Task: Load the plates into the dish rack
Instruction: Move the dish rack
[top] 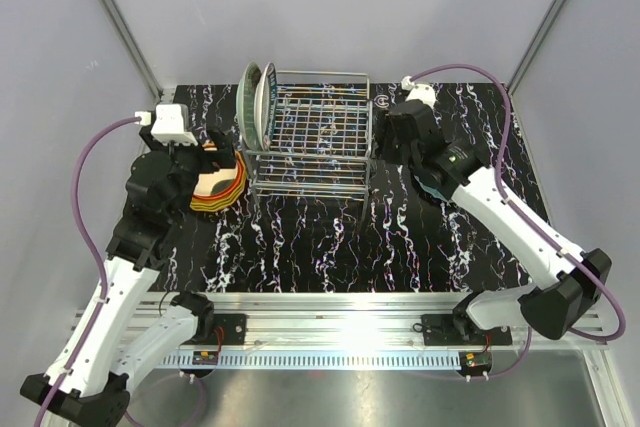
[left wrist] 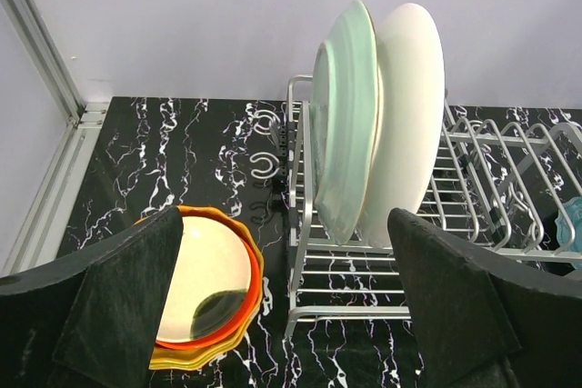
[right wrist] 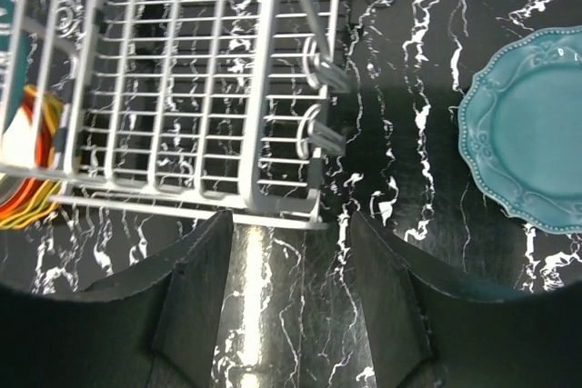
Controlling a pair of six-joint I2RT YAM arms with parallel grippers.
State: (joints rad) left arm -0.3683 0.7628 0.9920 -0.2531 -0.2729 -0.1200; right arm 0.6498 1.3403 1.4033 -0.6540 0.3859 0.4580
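The chrome wire dish rack (top: 312, 137) stands at the back middle of the table. A pale mint green plate (left wrist: 347, 124) and a cream plate (left wrist: 411, 115) stand upright in its left end (top: 258, 99). A stack of plates (top: 215, 185) lies left of the rack, a cream one on top (left wrist: 205, 272) over red-orange and yellow ones. A teal plate (right wrist: 532, 129) lies flat right of the rack, mostly under the right arm in the top view. My left gripper (top: 212, 152) is open and empty above the stack. My right gripper (top: 385, 137) is open and empty beside the rack's right end.
The table is black marble-patterned (top: 320, 247), with white walls behind and at the sides. A metal rail (top: 330, 317) runs along the near edge with both arm bases. The rack's right slots (right wrist: 182, 70) hold nothing.
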